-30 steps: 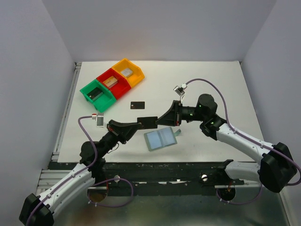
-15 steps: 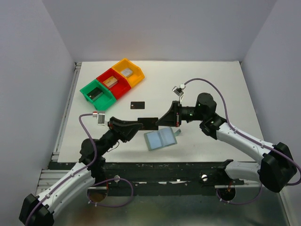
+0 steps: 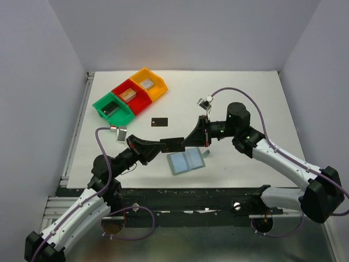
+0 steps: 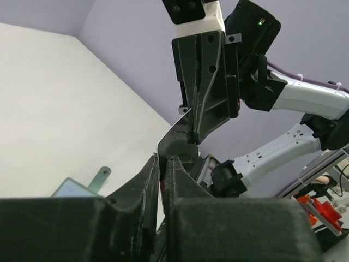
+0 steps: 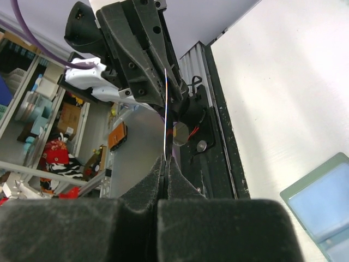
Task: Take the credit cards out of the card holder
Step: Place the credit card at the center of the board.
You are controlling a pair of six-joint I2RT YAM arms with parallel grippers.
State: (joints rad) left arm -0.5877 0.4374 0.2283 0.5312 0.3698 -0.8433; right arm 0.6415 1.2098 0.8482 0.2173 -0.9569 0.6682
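I have both arms reaching in over the middle of the surface (image 3: 245,93), and from overhead their tips meet nose to nose. Between them a black card (image 3: 174,144) hangs clear of the surface, with one short end at each arm's tip. The right gripper (image 5: 165,162) has its fingers closed flat on the card. In the right wrist view the card stands edge-on, a thin bright line running straight out from between the pressed-together pads. The left gripper (image 4: 162,164) has the card's other end in the narrow slit between its fingers (image 4: 139,183). I cannot tell whether they are pinching it or only standing close on either side. The card holder (image 3: 186,161) lies open on the surface, just on the near side of the held card and a little to the right. Its pale blue-grey inside faces up and its little tab (image 3: 205,153) pokes out at the right edge. I can't make out whether any cards sit in its pockets. A second black card (image 3: 158,121) lies flat on the surface just beyond the grippers, toward the bins. At the far left a green bin (image 3: 100,112), a red bin (image 3: 143,103) and a yellow bin (image 3: 159,83) sit touching in a diagonal row, each with a block inside.
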